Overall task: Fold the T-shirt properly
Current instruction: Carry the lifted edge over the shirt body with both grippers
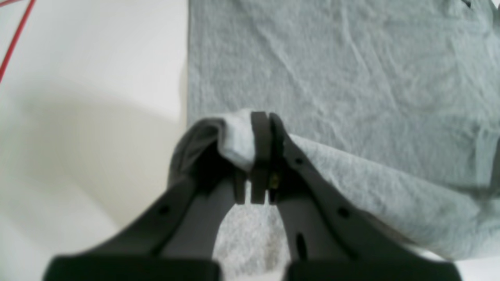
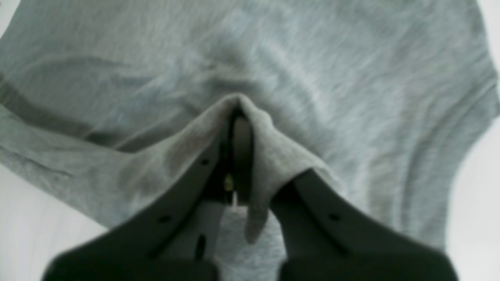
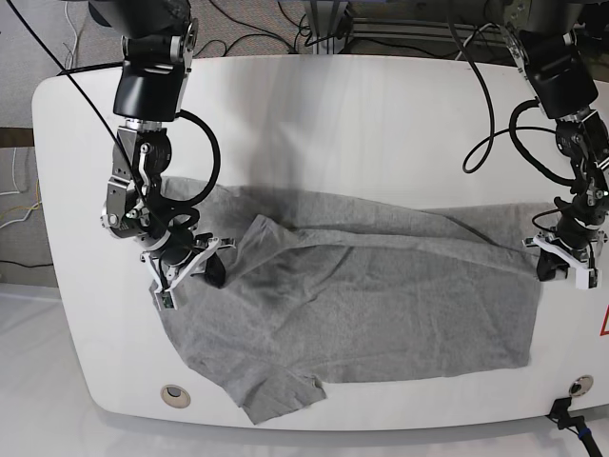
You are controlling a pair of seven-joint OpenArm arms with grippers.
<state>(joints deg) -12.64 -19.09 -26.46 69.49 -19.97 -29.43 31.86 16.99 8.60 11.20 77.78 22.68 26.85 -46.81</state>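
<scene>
Grey cotton, soft and limp, the T-shirt [image 3: 362, 305] lies spread and wrinkled across the white surface [image 3: 314, 114], and I judge it light enough to sag and bunch wherever it is lifted. The left end effector [image 1: 261, 156] is pressed together on a fold at the hem corner, and the right end effector [image 2: 234, 156] pinches cloth near the sleeve end. Such pinches at edges and corners look the surest holds, since the middle would only crumple.

T-shirt [image 3: 352, 314]: 1
left gripper [image 3: 568, 262]: 1
right gripper [image 3: 190, 262]: 1
surface [image 3: 333, 124]: 1
round holes in surface [image 3: 173, 392]: 2
</scene>
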